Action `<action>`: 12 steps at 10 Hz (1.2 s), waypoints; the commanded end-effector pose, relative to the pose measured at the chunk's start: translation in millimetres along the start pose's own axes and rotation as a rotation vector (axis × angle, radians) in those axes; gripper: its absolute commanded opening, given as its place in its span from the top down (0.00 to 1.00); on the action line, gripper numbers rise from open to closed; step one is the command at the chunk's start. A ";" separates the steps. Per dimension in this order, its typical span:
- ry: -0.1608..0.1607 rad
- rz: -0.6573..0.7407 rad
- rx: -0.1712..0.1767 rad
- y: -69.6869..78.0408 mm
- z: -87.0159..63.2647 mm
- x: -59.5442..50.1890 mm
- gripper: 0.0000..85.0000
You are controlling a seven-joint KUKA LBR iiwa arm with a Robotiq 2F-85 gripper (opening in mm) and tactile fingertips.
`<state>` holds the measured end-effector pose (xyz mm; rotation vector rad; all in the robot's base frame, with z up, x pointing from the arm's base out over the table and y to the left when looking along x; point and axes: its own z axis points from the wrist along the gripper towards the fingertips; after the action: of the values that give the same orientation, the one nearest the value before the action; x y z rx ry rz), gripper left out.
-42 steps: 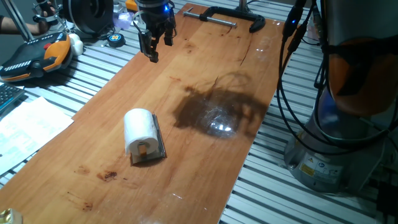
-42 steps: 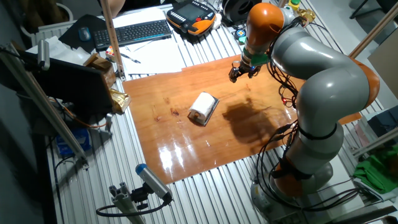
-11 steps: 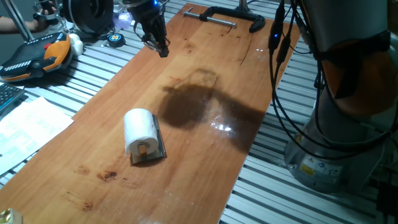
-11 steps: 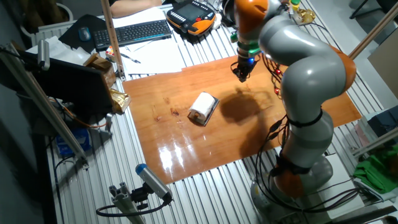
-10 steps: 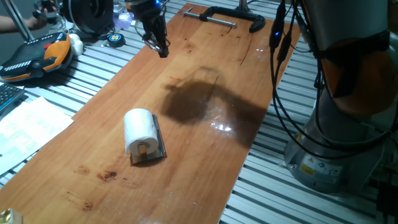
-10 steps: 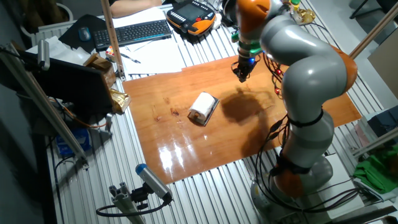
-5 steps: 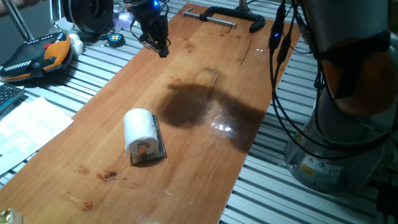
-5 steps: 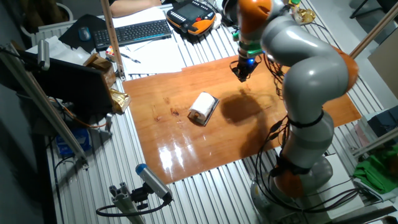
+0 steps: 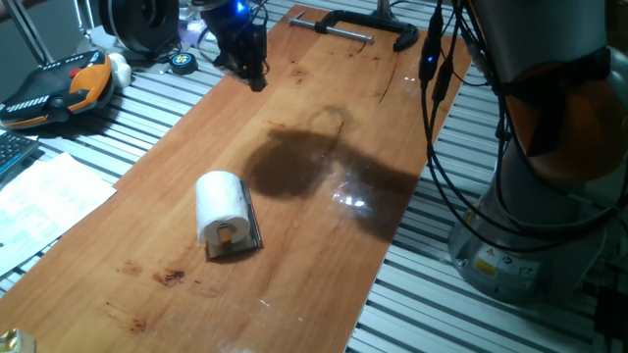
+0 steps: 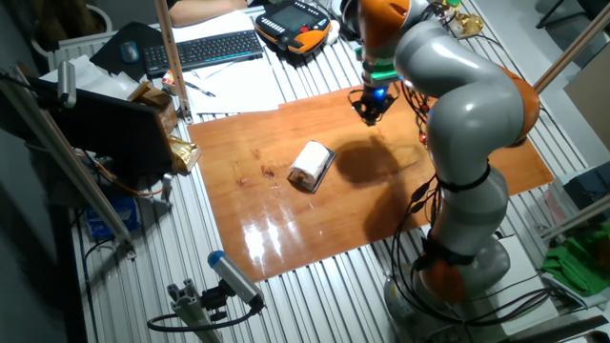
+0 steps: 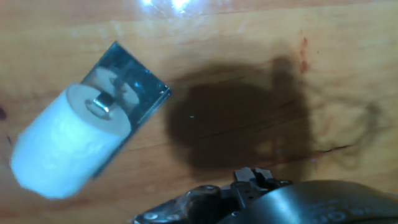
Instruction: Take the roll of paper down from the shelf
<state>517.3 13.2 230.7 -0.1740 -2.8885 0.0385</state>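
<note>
Arm turned toward the roll, nothing grasped yet

The pincer (image 9: 252,71) has swung round since a few seconds ago but hangs well apart from the roll of paper (image 9: 218,204), which lies ahead on its shelf (image 9: 249,222), unmoved on the wooden board (image 9: 334,147). Whether its jaws are open, I cannot tell; the approach remains.

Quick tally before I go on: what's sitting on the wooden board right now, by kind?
Paper roll: 1
Grey metal shelf plate, against the roll: 1
Black clamp, at the board's far end: 1
Total: 3
The gripper hangs above the board's middle, well apart from the roll, holding nothing.
</note>
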 end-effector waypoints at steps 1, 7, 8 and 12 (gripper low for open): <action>-0.008 0.126 -0.026 19.9 2.3 0.3 0.99; -0.013 0.374 -0.101 127.2 21.2 17.4 0.99; -0.021 0.391 -0.122 135.1 25.6 15.5 0.99; -0.050 0.448 -0.132 152.7 36.3 7.3 0.99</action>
<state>519.3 139.7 189.8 -0.8063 -2.8523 -0.0626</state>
